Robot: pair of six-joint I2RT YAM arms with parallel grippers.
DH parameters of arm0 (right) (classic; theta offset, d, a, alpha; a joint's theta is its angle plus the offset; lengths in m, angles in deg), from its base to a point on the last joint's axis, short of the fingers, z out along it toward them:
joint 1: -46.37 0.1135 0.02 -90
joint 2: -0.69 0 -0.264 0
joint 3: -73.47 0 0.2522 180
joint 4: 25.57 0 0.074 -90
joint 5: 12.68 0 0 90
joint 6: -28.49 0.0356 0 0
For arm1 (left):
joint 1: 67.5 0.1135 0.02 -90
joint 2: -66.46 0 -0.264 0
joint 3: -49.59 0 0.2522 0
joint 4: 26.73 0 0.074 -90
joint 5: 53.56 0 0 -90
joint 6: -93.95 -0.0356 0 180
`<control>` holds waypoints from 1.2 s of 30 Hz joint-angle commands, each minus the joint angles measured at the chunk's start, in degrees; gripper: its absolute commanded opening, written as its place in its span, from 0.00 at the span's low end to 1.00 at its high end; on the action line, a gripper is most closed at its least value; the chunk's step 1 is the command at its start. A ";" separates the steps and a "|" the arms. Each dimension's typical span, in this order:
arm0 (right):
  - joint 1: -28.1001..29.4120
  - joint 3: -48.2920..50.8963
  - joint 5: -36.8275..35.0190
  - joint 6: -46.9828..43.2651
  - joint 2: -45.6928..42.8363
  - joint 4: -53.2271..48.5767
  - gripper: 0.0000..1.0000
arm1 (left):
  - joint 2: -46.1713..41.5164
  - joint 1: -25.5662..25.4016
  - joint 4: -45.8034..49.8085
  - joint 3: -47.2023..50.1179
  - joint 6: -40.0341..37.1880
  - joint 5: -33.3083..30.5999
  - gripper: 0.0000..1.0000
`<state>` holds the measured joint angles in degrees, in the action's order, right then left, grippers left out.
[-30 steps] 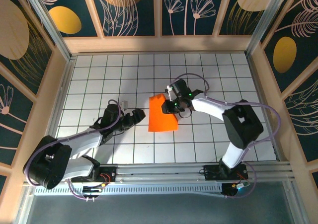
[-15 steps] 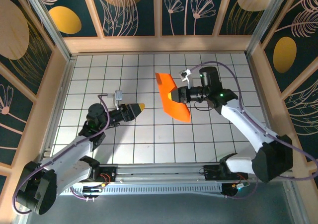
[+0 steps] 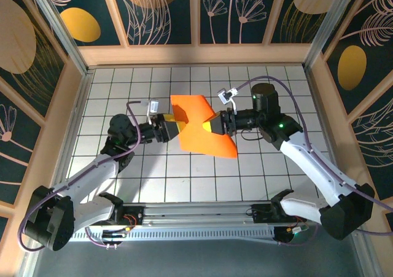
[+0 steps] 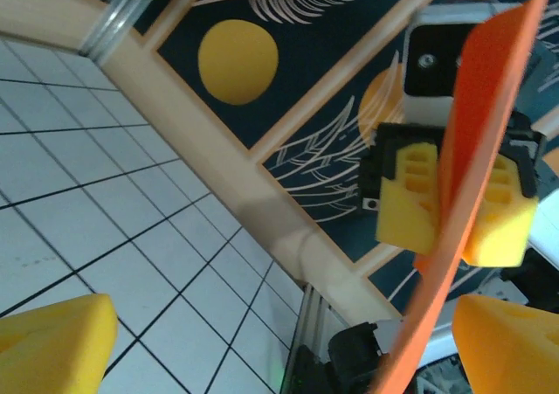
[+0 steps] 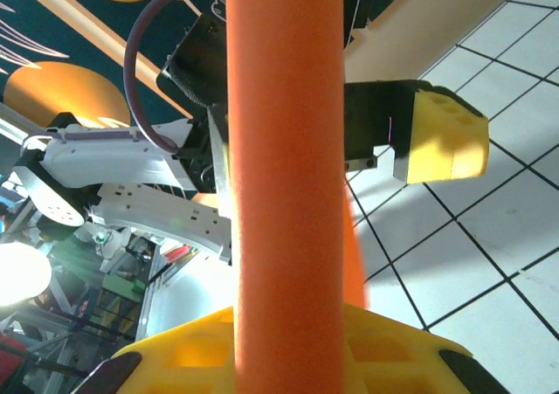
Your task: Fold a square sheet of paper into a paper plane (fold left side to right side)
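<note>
The square sheet of paper [image 3: 199,126], bright orange and bent, hangs above the tiled floor between both arms; it has no paper plane shape. My right gripper [image 3: 213,124] is shut on its right part, yellow fingers [image 5: 175,359] pinching the paper [image 5: 284,193] seen edge-on. My left gripper [image 3: 176,129] stands open at the sheet's left side. In the left wrist view the paper [image 4: 463,202] runs edge-on just inside my right-hand finger [image 4: 507,342], far from the other finger [image 4: 52,342]. The left gripper [image 4: 279,350] grips nothing.
White tiled floor [image 3: 153,86] is boxed in by wooden walls [image 3: 196,54] with dark floral panels. A metal rail [image 3: 202,212] carrying both arm bases runs along the near edge. The right arm's cable [image 3: 276,83] loops above its wrist.
The right gripper lifted and turned the paper toward the left. The left arm swung in from the left, opened, and now has the sheet's edge between its fingers.
</note>
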<state>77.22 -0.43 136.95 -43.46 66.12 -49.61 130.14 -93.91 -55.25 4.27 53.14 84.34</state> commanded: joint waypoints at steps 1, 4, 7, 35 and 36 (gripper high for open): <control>0.17 -0.30 -0.04 1.94 1.07 4.85 0.22 | 1.28 -2.62 -2.46 -3.30 -3.56 3.90 0.90; 0.17 -0.73 -2.56 0.10 1.97 2.96 0.22 | 2.43 -4.06 -0.54 -4.55 -5.23 3.99 0.67; -1.23 -0.62 -4.30 -0.79 1.87 1.40 0.22 | 2.46 -4.10 0.18 -4.40 -5.72 3.18 0.37; -11.99 6.30 -22.03 -1.38 1.46 -8.80 0.63 | 8.44 -4.15 19.31 2.16 3.45 -11.76 0.00; -12.33 7.09 -23.71 -1.02 1.85 -8.91 0.64 | 9.78 -4.14 20.39 2.51 3.42 -11.92 0.00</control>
<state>65.97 4.46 120.01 -45.52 67.26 -56.08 137.09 -98.04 -41.28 5.04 53.38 75.57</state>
